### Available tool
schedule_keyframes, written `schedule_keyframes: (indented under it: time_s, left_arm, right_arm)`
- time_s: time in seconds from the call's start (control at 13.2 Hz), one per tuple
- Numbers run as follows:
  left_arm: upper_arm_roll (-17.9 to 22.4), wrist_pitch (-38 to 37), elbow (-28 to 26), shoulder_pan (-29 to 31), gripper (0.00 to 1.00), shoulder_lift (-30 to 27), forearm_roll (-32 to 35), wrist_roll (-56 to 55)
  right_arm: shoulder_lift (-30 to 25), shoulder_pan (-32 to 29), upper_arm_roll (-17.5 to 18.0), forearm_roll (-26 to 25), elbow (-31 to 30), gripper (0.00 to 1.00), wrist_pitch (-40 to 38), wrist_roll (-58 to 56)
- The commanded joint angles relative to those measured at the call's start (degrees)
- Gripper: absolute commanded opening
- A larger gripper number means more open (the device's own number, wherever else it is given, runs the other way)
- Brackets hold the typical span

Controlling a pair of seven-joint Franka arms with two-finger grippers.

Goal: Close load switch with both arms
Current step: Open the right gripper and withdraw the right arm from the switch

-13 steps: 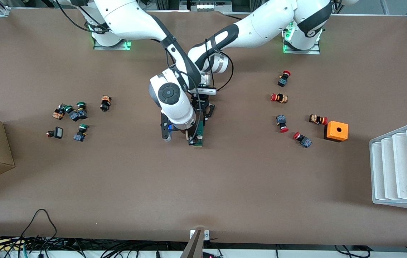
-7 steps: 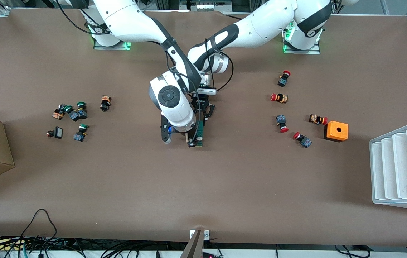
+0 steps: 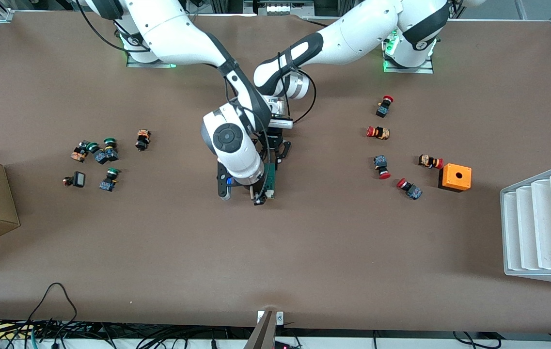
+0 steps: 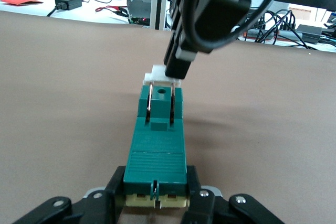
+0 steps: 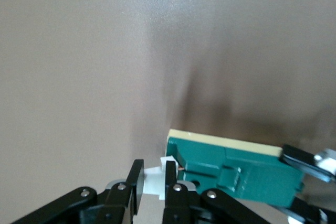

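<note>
Both hands meet on the load switch (image 3: 270, 180) at mid-counter.

We see the load switch, a narrow green block, held up off the brown counter (image 3: 304, 252), well apart from the orange box (image 3: 455, 177) toward the left arm's end. Our left hand (image 4: 156, 192) is clamped on the switch's cream-coloured end, one finger on each side. Our right hand (image 5: 154, 182) has its fingers pressed together on the white tab (image 4: 157, 75) at the switch's end nearer the front camera, where two thin metal prongs run from the tab into the green body. Red-capped buttons (image 3: 381, 166) lie scattered between the switch and the orange box.
</note>
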Motion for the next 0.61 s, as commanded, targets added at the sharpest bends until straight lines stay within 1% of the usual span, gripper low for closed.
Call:
schedule_keyframes:
  time_s: [0.0, 0.23, 0.3, 0.38, 0.46, 0.53]
  left_arm:
    - [0.28, 0.49, 2.05, -1.41, 0.45, 0.93, 1.42, -1.83]
    - [0.28, 0.49, 2.05, -1.41, 0.45, 0.93, 1.42, -1.83]
    - [0.28, 0.49, 2.05, -1.41, 0.45, 0.93, 1.42, -1.83]
    - [0.28, 0.58, 2.05, -1.41, 0.45, 0.93, 1.42, -1.75]
    - [0.28, 0.58, 2.05, -1.41, 0.54, 0.93, 1.42, -1.66]
    - [0.28, 0.58, 2.05, -1.41, 1.00, 0.93, 1.51, -1.31]
  right_arm:
    - [2.68, -0.73, 0.15, -0.26, 2.62, 0.22, 0.34, -0.38]
    - [2.60, -0.73, 0.24, -0.26, 2.53, 0.23, 0.08, -0.38]
    - [2.08, -1.26, 0.24, -0.18, 2.53, 0.26, -0.79, -0.55]
    - [0.77, -1.96, 0.24, -0.17, 2.62, 0.37, -2.37, -0.73]
    - [-0.73, -2.92, 0.24, 0.00, 2.53, 0.65, -3.78, -0.99]
    - [-2.40, -4.41, 0.33, 0.26, 2.53, 0.82, -5.79, -1.77]
